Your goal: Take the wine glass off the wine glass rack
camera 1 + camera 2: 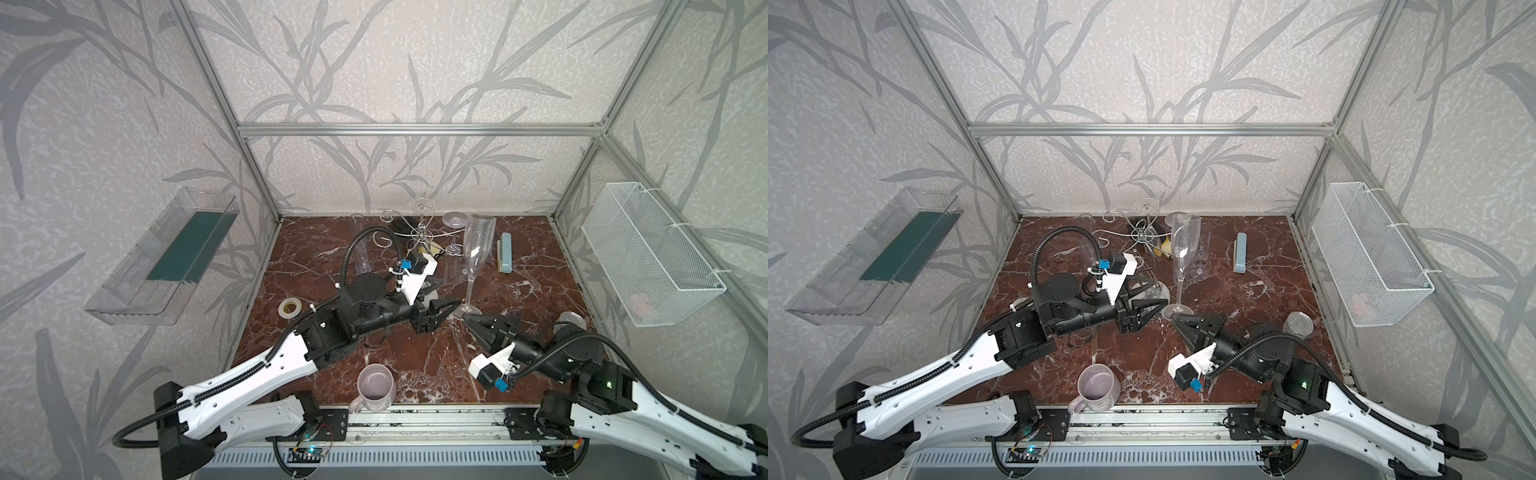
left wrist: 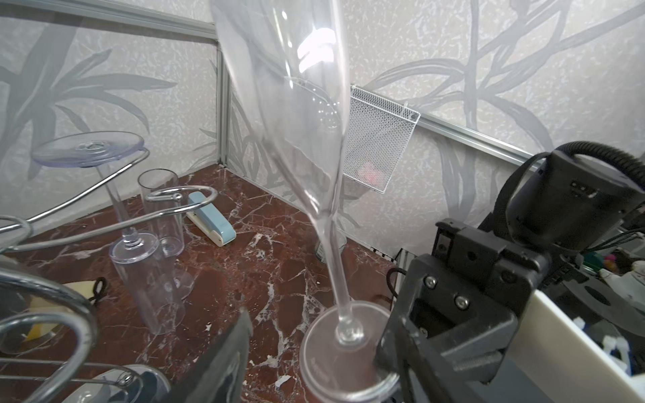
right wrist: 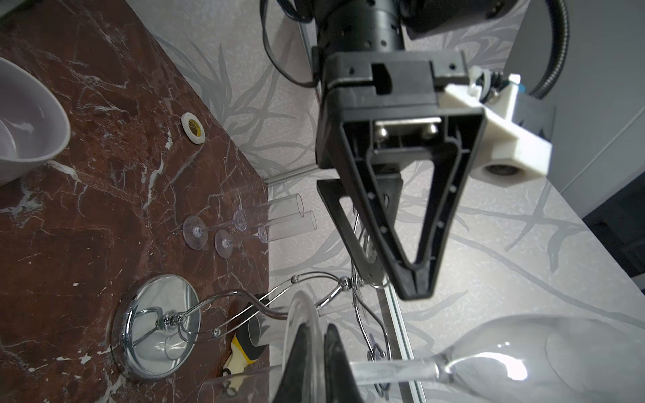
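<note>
Wine glass (image 1: 476,255) looks light, slick, fragile; right hand (image 1: 466,316) pinches its foot, left hand (image 1: 453,310) gapes near the stem

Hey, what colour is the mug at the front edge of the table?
Pale lilac; the glossy ceramic mug shows best in a top view.
</note>
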Robot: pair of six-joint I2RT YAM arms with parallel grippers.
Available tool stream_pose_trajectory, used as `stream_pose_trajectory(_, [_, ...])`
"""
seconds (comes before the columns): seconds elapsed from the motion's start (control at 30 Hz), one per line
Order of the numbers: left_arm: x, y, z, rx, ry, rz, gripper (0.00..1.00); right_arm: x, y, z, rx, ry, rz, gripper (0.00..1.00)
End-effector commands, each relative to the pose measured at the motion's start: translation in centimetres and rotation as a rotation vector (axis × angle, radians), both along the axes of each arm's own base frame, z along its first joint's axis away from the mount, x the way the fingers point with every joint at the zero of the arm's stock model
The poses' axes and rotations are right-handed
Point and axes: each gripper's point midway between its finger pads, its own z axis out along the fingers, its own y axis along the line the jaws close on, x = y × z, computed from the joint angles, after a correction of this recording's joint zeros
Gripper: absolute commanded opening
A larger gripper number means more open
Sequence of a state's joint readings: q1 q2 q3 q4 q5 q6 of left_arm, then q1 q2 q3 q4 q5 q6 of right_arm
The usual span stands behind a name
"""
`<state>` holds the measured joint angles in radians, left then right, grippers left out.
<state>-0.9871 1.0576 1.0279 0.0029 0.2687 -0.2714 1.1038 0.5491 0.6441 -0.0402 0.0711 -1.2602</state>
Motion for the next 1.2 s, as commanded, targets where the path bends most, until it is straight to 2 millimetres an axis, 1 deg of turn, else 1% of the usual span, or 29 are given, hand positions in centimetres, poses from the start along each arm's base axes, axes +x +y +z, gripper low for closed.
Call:
stream_pose_trajectory(0.0, [-0.9, -0.5, 3.0, -0.097, 0.001, -0.055, 0.66, -0.2, 0.4, 2.0, 0.019, -0.093, -0.006, 0.0])
stream_pose_trajectory(0.1, [-0.9, -0.9, 2.9, -0.111, 0.024, -0.069, 0.64, -0.5, 0.9, 1.9, 0.015, -0.11, 0.003, 0.0])
stream_pose_trajectory(0.23, [-1.0, -1.4, 2.3, -0.111, 0.06, -0.085, 0.6, -0.6, 1.1, 2.3, 0.027, -0.129, -0.002, 0.0])
stream_pose_trajectory(0.4, [-0.9, -1.6, 2.0, -0.106, 0.072, -0.081, 0.55, -0.7, 1.3, 2.6, 0.029, -0.151, -0.003, 0.0])
stream_pose_trajectory(0.57, [-0.6, -2.1, 1.0, -0.096, 0.113, -0.076, 0.45, -0.8, 1.8, 2.2, 0.004, -0.162, -0.004, 0.0])
stream_pose_trajectory(0.8, [-0.4, -2.0, 1.5, -0.119, 0.1, -0.057, 0.28, -0.6, 2.3, 2.0, -0.009, -0.174, -0.007, 0.0])
stream_pose_trajectory(0.97, [-0.4, -2.1, 1.3, -0.117, 0.107, -0.065, 0.11, -0.7, 2.4, 1.8, -0.01, -0.167, -0.005, 0.0])
stream_pose_trajectory(1.03, [-0.4, -2.1, 1.4, -0.12, 0.106, -0.064, 0.02, -0.7, 2.4, 1.8, -0.01, -0.167, -0.006, 0.0])
stream_pose_trajectory(1.07, [-0.4, -2.1, 1.4, -0.123, 0.104, -0.064, 0.0, -0.7, 2.4, 1.8, -0.01, -0.165, -0.005, 0.0])
stream_pose_trajectory(1.17, [-0.4, -2.0, 1.6, -0.129, 0.096, -0.06, 0.0, -0.9, 2.4, 1.7, -0.013, -0.153, 0.007, 0.0])
